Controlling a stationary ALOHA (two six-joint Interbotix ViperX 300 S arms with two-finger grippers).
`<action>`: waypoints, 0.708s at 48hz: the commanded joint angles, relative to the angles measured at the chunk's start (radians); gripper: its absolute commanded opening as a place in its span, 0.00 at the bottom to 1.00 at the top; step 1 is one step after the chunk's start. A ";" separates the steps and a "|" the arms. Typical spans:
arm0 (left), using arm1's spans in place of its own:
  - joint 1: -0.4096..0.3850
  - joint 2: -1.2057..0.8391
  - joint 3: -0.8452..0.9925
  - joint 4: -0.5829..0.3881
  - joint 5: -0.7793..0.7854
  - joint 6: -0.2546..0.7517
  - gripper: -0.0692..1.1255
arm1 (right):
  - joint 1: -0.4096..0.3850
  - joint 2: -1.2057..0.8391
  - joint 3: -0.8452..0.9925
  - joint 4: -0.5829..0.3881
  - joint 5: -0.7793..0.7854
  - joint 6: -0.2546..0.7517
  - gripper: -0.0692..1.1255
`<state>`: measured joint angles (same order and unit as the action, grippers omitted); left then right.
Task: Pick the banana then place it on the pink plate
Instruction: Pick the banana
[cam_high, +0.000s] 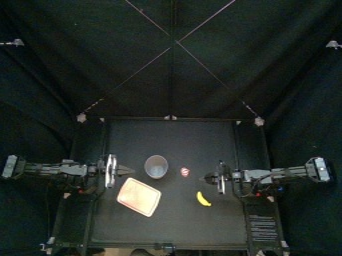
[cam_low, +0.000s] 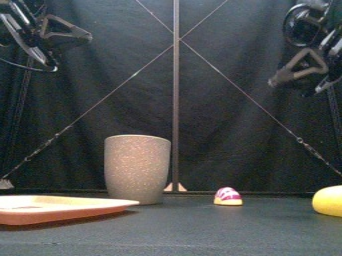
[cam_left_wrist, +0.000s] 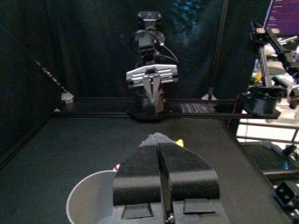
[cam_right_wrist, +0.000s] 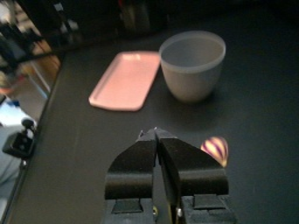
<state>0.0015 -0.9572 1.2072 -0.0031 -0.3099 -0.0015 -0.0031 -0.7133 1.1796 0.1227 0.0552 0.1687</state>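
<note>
The black counter carries four loose things, one of each kind: one pink tray, one grey cup, one banana and one small toy. Two arms reach in over it, one from each side.

The left pincer hangs above the counter's left side, level with the cup. In its wrist view the two jaws lie pressed together with only a thin seam between them, clenched on nothing. The right pincer hangs above the right side. Its jaws are likewise closed flat against each other, empty and touching none of the things.

The pink tray is the largest piece. It lies flat, a little askew, at the left front of the counter and is bare. The grey speckled cup stands upright just behind the tray's far corner, near the middle of the counter, and clear of it.

The banana lies on the counter at the right front, to the right of the tray, with a strip of bare counter between the two. It is just in front of the right pincer. In the front view only its end shows at the right edge.

The small pink toy sits to the right of the cup, apart from it and behind the banana.

The back quarter of the counter is open, as is the front strip below the tray and banana.
</note>
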 joint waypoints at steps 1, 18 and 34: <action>0.000 0.005 -0.015 0.002 -0.012 0.000 0.04 | -0.015 0.014 -0.049 0.017 0.209 0.031 0.08; 0.002 0.005 -0.014 0.000 -0.035 0.000 0.05 | -0.052 0.029 -0.104 -0.035 0.454 0.293 0.69; 0.011 0.005 0.002 -0.008 -0.035 0.000 0.05 | 0.031 0.132 -0.137 -0.035 0.408 0.414 0.91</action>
<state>0.0092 -0.9572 1.2241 -0.0061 -0.3359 -0.0015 -0.0107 -0.5998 1.0799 0.0767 0.4755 0.5829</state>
